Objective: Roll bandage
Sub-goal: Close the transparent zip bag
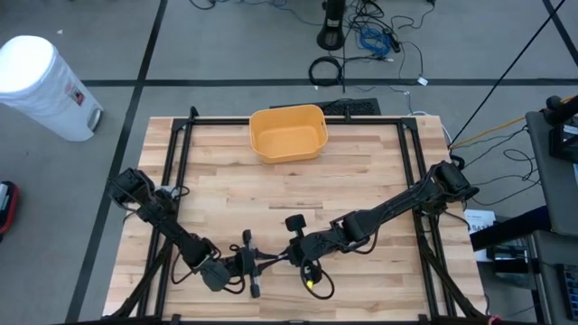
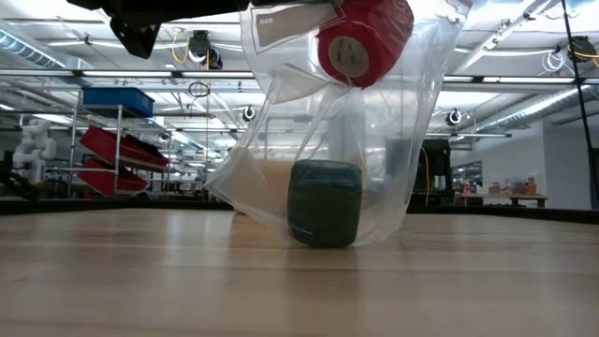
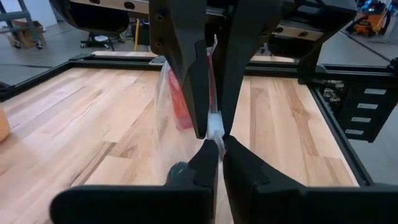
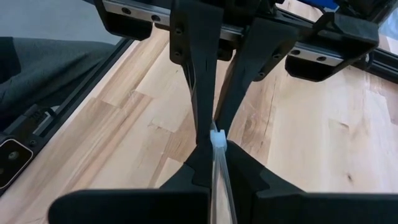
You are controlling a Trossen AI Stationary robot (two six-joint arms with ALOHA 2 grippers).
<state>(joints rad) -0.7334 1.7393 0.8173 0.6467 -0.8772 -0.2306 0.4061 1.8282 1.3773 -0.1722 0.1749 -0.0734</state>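
Note:
A clear plastic bag (image 2: 328,140) hangs between my two grippers near the table's front edge. Its bottom rests on the table. Inside it, a dark green bandage roll (image 2: 324,203) stands on the bag's bottom, and a red roll (image 2: 360,37) shows high up near the grippers; the red roll also shows in the left wrist view (image 3: 182,106). My left gripper (image 1: 237,264) and my right gripper (image 1: 293,255) face each other, fingertip to fingertip, both shut on the bag's top edge. My left gripper (image 3: 214,142) pinches the bag's white top edge strip (image 3: 214,124) between its two fingers, coming level from the table's left. The bag hangs below the fingers, its bottom on the table. My right gripper (image 4: 216,144) pinches the same top edge strip (image 4: 217,138) between its two fingers, coming slanted down from the table's right, right against the left gripper's fingertips. The bag hangs below it.
A yellow bin (image 1: 287,133) stands at the table's far middle. Black frame rails (image 1: 181,153) run along the table's left, right and far sides. A white bucket (image 1: 45,86) stands on the floor.

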